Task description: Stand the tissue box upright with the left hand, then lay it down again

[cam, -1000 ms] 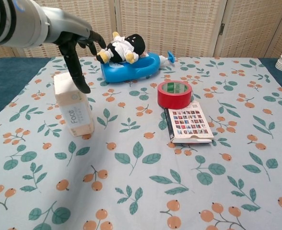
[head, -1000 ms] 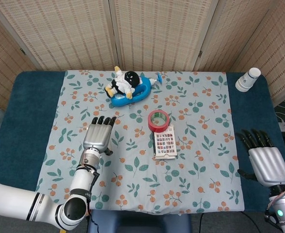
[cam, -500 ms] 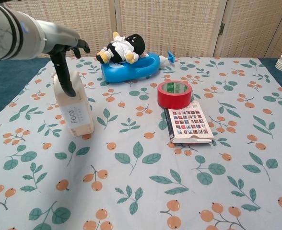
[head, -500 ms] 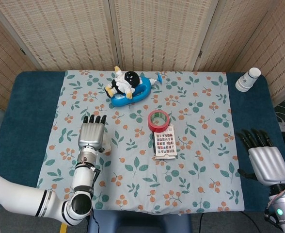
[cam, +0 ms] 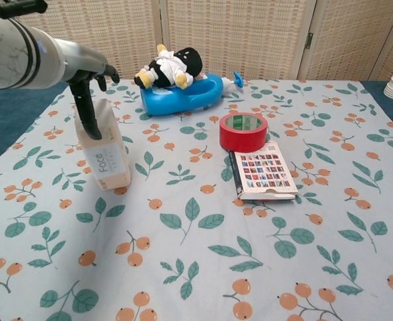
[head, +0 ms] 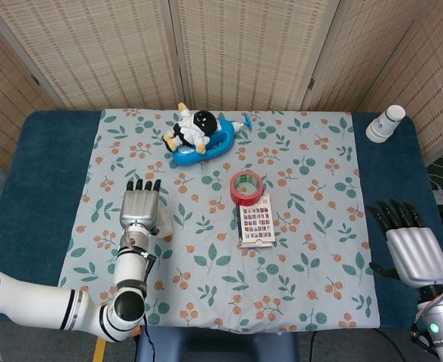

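The tissue box (cam: 107,159), pale with "Face" printed on it, stands upright on the left of the floral cloth. In the head view only a pale sliver of the tissue box (head: 163,220) shows beside my left hand (head: 139,209), which hovers flat over it with fingers straight. In the chest view my left hand (cam: 84,68) sits above the box top, and its thumb (cam: 88,115) hangs down against the box's upper face. The other fingers do not wrap the box. My right hand (head: 412,253) rests open at the table's right edge, far from the box.
A blue bottle with a plush doll on it (cam: 182,88) lies behind the box. A red tape roll (cam: 243,131) and a card booklet (cam: 264,173) sit mid-cloth. A paper cup (head: 386,123) stands at the far right corner.
My left hand has shifted left across the top of the box, so its thumb now hangs over the box's left part. The box stays upright. The right hand has not moved.
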Robot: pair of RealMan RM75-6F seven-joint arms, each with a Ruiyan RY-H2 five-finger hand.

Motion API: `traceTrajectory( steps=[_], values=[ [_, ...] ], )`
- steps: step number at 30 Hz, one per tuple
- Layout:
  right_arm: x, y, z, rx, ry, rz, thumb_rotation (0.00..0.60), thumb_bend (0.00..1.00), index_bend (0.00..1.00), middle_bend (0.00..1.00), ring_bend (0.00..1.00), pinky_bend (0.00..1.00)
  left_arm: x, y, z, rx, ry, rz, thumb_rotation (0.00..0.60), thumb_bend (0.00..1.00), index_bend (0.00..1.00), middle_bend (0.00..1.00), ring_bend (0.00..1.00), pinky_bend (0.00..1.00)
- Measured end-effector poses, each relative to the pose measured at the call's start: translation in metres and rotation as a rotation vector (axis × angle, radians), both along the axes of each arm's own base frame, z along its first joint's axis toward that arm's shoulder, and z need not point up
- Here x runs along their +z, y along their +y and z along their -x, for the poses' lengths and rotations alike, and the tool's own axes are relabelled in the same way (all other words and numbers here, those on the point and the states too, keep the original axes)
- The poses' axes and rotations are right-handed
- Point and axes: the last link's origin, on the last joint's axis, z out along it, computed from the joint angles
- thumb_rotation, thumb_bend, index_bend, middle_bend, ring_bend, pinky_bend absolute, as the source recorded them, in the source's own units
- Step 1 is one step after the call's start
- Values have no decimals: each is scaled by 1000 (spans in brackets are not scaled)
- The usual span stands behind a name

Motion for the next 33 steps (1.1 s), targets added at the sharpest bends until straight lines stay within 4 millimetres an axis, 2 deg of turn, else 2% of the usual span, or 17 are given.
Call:
traceTrajectory(
  steps=[10, 15, 21, 24, 30, 33],
  values=[
    [1, 0, 0, -2, 0, 5, 600, 115, 108, 58, 0, 34, -6, 5, 9, 25, 13, 1, 600, 140, 0, 108, 0, 65],
    [0, 0, 2, -6, 3, 5, 600, 114, 108, 59, 0, 34, -7, 7, 13, 31, 10, -3, 600, 140, 14, 143, 0, 68],
    [-1, -2, 3, -13, 8, 0, 600, 115, 108, 58, 0, 34, -7, 10, 15, 20, 6, -15, 600, 154, 131, 277, 16, 93],
    [-1, -2, 3, -16, 10, 1, 600, 115, 108, 58, 0, 34, -8, 12, 16, 9, 5, -27, 600, 176, 233, 381, 96, 125],
    [-1, -3, 3, -16, 9, 3, 600, 115, 108, 58, 0, 34, -9, 13, 20, 2, 14, -41, 600, 202, 360, 509, 212, 160],
    [-2, -2, 4, -17, 9, 1, 600, 114, 108, 58, 0, 34, -8, 13, 21, -3, 15, -51, 600, 206, 390, 534, 235, 166]
  ],
)
